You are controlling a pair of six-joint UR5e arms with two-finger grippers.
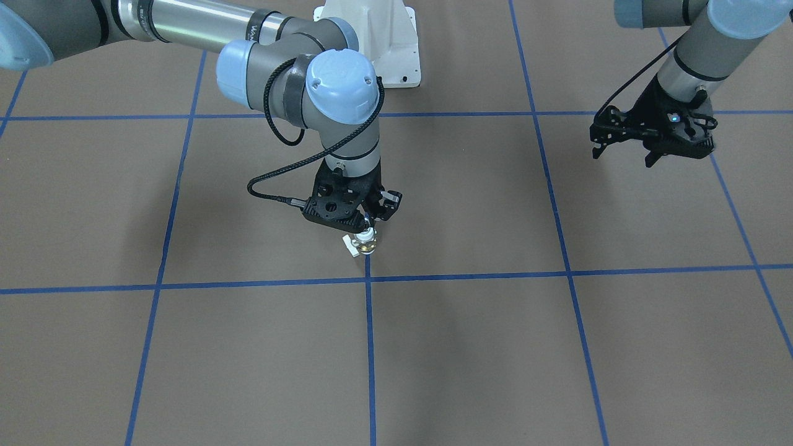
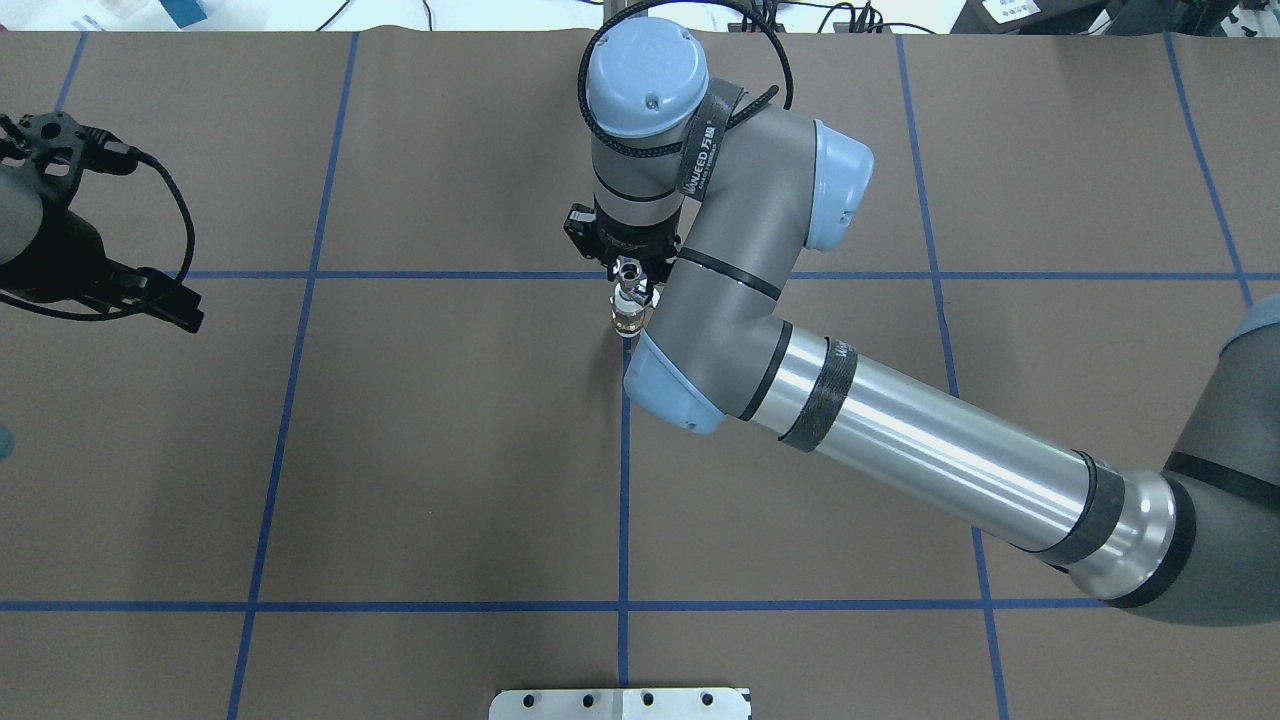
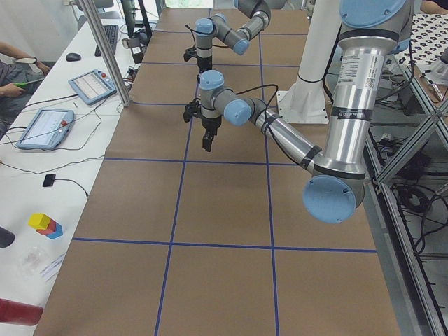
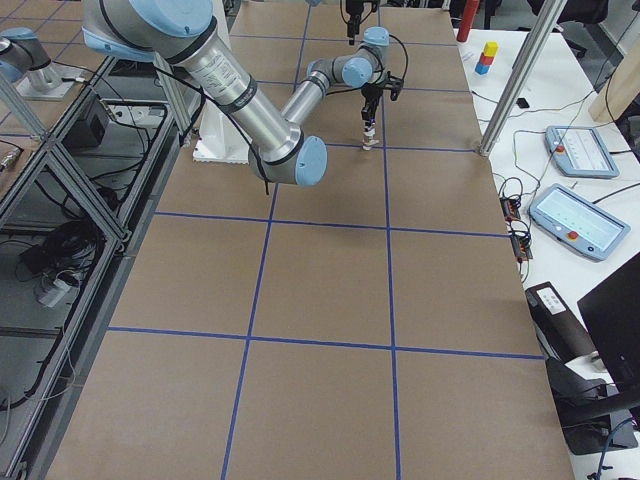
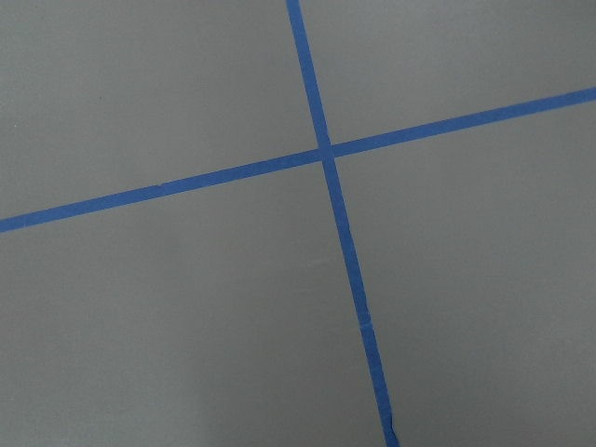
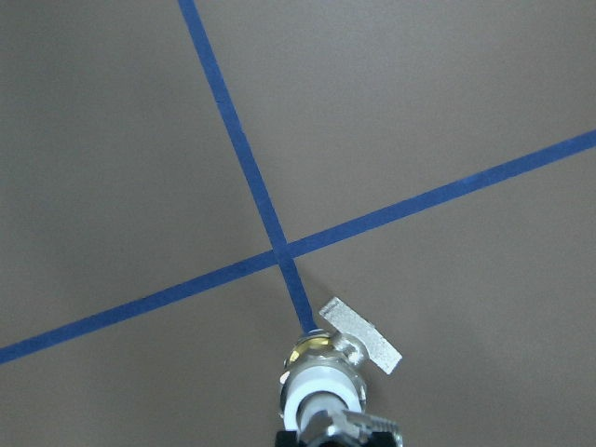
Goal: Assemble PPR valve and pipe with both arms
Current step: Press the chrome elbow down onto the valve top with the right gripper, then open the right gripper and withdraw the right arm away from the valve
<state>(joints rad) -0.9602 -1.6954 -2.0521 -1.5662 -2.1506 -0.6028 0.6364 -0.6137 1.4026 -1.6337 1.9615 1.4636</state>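
Observation:
My right gripper (image 1: pixel 367 218) points straight down near the table's middle. It is opening around the tiny silvery pipe (image 2: pixel 628 270), which sits on the top end of the PPR valve (image 1: pixel 366 241). The valve is upright below the fingers, with a white tube end, a brass middle (image 6: pixel 312 349) and its flat handle (image 6: pixel 361 335) sticking out sideways. Its lower end is at or just above the table; I cannot tell which. My left gripper (image 1: pixel 622 158) is open and empty, raised far off to the side. The left wrist view shows only bare table and tape.
Blue tape lines grid the brown table, and one crossing (image 1: pixel 368 279) lies just in front of the valve. The white pedestal base (image 1: pixel 378 37) stands behind my right arm. Tablets (image 3: pixel 42 126) and coloured blocks (image 3: pixel 45 224) lie on a side bench.

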